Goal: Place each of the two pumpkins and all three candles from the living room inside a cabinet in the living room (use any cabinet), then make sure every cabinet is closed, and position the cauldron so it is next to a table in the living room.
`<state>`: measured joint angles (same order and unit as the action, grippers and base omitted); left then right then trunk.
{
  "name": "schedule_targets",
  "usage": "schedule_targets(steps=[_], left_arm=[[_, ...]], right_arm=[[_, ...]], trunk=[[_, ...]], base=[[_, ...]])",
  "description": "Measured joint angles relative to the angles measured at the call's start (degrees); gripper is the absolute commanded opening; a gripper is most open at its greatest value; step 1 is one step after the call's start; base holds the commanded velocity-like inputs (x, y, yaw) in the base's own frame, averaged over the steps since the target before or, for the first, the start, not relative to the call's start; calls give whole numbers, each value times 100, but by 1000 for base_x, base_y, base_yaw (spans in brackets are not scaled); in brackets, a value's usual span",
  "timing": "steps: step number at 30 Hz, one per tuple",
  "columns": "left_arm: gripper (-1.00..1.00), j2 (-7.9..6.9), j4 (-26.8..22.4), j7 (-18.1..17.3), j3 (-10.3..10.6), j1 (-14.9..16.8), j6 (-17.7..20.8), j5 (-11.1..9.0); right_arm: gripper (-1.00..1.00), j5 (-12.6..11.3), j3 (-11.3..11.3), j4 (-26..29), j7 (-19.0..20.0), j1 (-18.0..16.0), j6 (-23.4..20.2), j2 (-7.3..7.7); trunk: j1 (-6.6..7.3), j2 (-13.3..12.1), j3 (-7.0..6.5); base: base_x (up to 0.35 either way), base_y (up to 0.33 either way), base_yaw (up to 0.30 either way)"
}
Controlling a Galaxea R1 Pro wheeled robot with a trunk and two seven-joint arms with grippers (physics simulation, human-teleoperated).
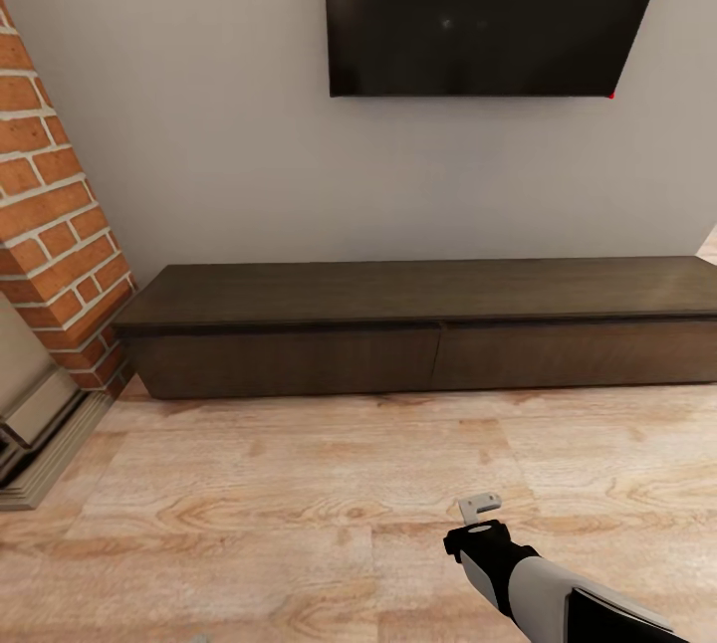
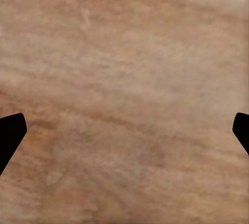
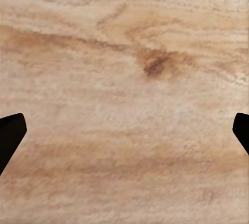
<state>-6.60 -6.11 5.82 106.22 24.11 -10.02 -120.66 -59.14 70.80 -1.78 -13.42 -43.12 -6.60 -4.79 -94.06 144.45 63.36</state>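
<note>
Facing the cabinet (image 1: 428, 349), low against the wall, both drawer fronts shut. Left gripper (image 2: 124, 130) and right gripper (image 3: 124, 130) spread wide and empty above the floor (image 1: 299, 514). Risk, judged: rolling too near, leaving a drawer no room to slide out.

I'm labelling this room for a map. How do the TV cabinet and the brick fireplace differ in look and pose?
The cabinet is dark brown wood with smooth flat fronts; the fireplace is red-orange brick with pale mortar lines. The cabinet lies long and low along the wall, under the television; the fireplace rises tall at the head view's left edge, with a grey stepped base. Both stand on the wooden floor against the grey wall.
</note>
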Motion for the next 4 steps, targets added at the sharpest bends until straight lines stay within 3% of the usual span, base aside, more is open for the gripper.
schedule_targets(steps=[4], left_arm=[[100, 0, 1, 0, 0, 0, 0, 0]], right_arm=[[100, 0, 0, 0, 0, 0, 0, 0]], trunk=[[0, 0, 0]], base=[[0, 0, 0]])
